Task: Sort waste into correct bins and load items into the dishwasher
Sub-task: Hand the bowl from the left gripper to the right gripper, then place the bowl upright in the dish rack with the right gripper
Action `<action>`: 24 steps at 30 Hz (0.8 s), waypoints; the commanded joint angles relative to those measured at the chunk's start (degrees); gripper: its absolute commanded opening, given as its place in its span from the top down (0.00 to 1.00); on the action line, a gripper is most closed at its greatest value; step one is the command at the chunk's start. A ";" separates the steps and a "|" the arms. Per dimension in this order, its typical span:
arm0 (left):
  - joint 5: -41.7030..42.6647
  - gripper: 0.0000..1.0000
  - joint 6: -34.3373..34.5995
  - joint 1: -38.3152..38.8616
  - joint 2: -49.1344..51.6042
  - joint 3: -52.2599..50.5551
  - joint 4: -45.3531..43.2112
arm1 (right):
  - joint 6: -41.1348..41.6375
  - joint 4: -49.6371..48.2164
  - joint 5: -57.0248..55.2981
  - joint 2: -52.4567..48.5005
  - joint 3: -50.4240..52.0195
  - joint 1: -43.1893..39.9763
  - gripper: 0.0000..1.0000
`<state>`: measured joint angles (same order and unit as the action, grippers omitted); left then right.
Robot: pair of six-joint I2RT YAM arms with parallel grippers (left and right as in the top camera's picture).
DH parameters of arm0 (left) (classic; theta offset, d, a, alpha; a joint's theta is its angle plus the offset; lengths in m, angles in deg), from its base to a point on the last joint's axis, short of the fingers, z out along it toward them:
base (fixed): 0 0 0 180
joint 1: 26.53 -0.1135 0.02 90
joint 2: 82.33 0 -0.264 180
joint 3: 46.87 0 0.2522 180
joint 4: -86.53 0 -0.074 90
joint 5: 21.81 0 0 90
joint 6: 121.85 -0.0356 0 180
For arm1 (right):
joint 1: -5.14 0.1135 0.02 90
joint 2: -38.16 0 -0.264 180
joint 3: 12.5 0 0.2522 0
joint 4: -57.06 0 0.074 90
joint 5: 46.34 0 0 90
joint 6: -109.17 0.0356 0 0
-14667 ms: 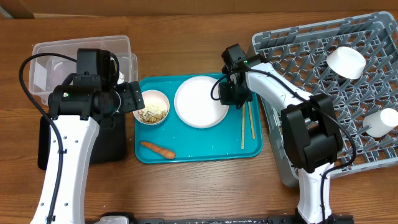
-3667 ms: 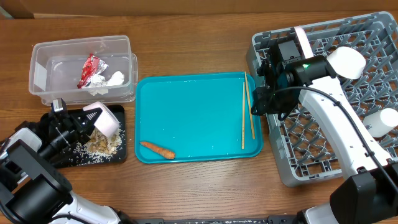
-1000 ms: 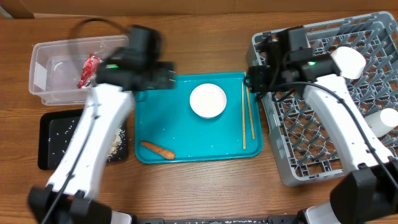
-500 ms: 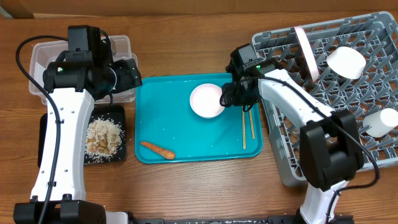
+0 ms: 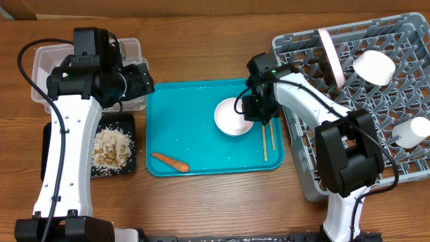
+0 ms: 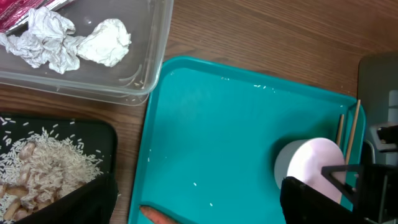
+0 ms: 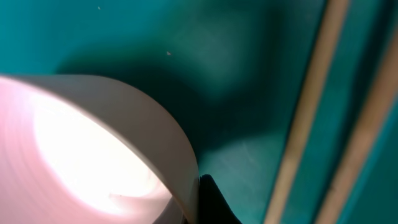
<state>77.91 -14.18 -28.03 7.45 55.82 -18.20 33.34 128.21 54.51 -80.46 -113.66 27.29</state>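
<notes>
A small white bowl is held just above the teal tray. My right gripper is shut on its right rim. In the right wrist view one finger presses the outside of the bowl wall. The wooden chopsticks lie just right of the bowl. An orange carrot piece lies at the tray's front left. My left gripper is open and empty, above the tray's left edge. The clear tub holds white tissue and a red wrapper. The black tray holds beige food scraps.
The grey dish rack stands at the right. It holds an upright pink plate, a white bowl and a white cup. My left arm covers much of the tub in the overhead view.
My right gripper has moved the bowl a little right and toward the tray's front, closer to the chopsticks. My left arm has stayed over the tub since half a second ago.
</notes>
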 commanded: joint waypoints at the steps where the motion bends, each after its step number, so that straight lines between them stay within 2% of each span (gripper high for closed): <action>1: 0.76 0.14 0.13 0.07 -0.07 0.44 -0.26 | 0.66 2.84 -3.61 6.62 -6.36 -1.99 0.96; 6: 0.63 0.14 0.13 0.02 -0.07 0.44 -0.26 | -1.92 7.96 -12.76 15.69 -13.44 -4.68 0.96; 9: 0.37 0.14 0.13 0.02 -0.07 0.44 -0.26 | -2.60 7.06 -23.43 21.33 -14.82 -6.99 0.96; 11: 0.39 0.14 0.13 0.02 -0.07 0.44 -0.28 | -2.60 5.44 -34.86 24.37 -14.82 -9.11 0.96; 19: 0.42 0.15 0.13 0.02 -0.07 0.44 -0.17 | -0.11 0.11 -68.70 24.92 -14.29 -18.18 0.96; 21: 0.42 0.14 0.13 0.02 -0.07 0.44 -0.15 | 3.02 -1.77 -74.49 24.41 -13.79 -20.92 0.96; 24: 0.42 0.14 0.13 0.02 -0.07 0.44 -0.07 | 3.04 -6.29 -79.62 22.93 -12.98 -25.42 0.96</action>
<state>78.06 -14.20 -28.03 7.45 55.82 -18.33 34.00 123.94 -11.89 -56.62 -127.25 5.24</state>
